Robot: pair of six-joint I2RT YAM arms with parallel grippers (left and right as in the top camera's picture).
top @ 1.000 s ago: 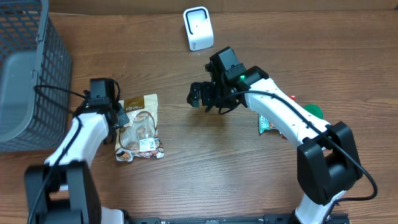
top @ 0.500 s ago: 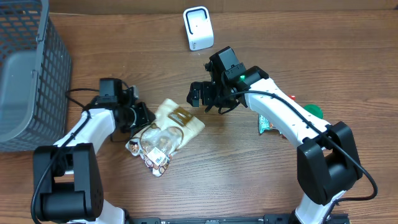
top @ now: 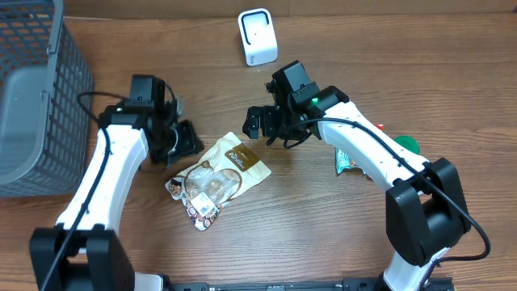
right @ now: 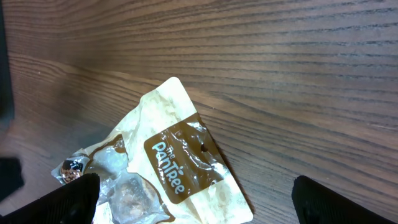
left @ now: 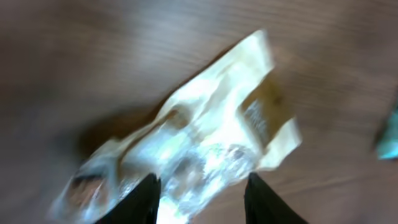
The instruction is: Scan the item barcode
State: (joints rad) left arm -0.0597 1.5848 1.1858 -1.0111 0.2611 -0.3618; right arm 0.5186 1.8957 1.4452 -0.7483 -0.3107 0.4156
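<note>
And here's the cream-and-brown snack pouch with a clear window (top: 216,179), lying flat on the brown wooden worktop (top: 323,234) between the two arms, set on a diagonal: its brown label end points up and to the right, its clear window end points down toward the front edge. The left end effector (top: 187,141) sits just beside the pouch's upper-left edge, and from the overhead it looks apart from the pouch. The left wrist view is blurred, but its two dark fingers (left: 144,200) stand apart, with the pouch (left: 186,149) lying on the wood beyond them and nothing clamped between. Over to the right end effector (top: 257,123), hanging above and to the right of the pouch, jaws spread wide and empty. Its wrist camera looks straight down on the brown label (right: 180,165), a finger in each bottom corner. The white box-shaped barcode scanner (top: 258,36) stands upright at the far edge, well apart from the pouch. A grey mesh basket (top: 36,97) sits at the far left. A teal packet (top: 345,162) and a green object (top: 406,144) peek out by the right arm.
</note>
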